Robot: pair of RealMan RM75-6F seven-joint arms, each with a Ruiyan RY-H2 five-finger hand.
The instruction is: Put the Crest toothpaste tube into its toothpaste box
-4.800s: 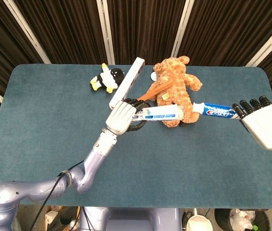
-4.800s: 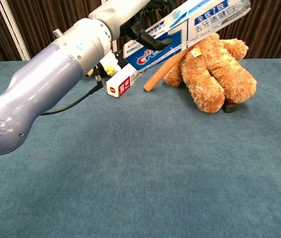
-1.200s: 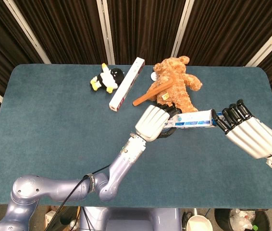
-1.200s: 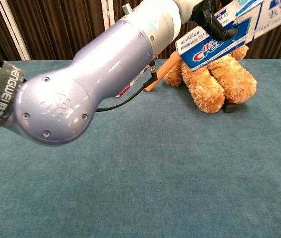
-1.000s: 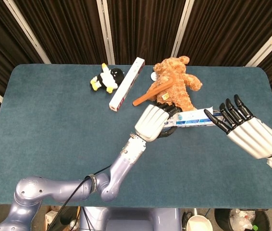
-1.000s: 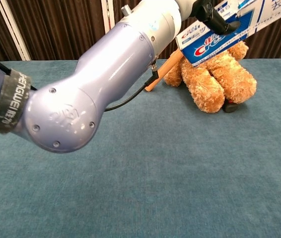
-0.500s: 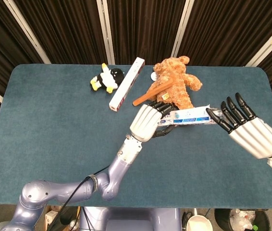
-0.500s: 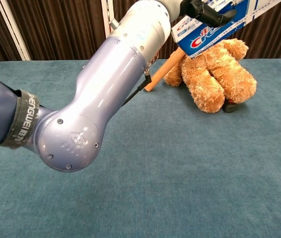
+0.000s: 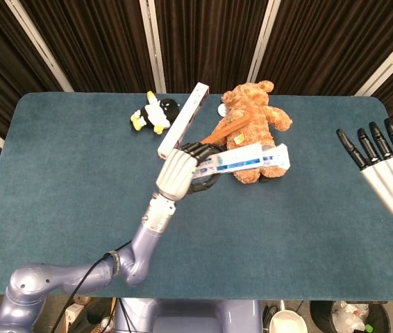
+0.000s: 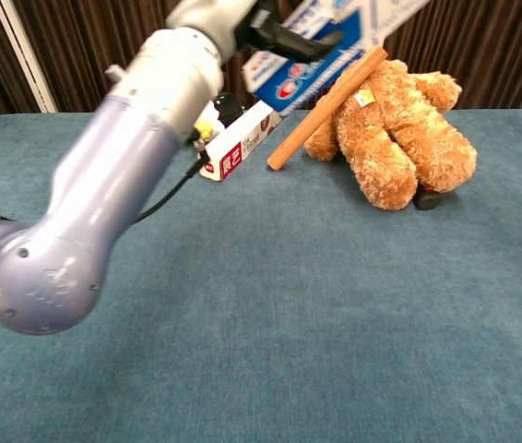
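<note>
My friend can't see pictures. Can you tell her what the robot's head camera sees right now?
The robot's left hand holds a Crest toothpaste box up over a blue table, in front of a brown teddy bear. Its right hand is open and empty at the right edge. Behind lie a penguin toy, a white box and a wooden stick.

Fuzzy plush bear [image 9: 253,132], glossy cardboard toothpaste box [image 9: 244,161], matt cloth table [image 9: 71,180]
</note>
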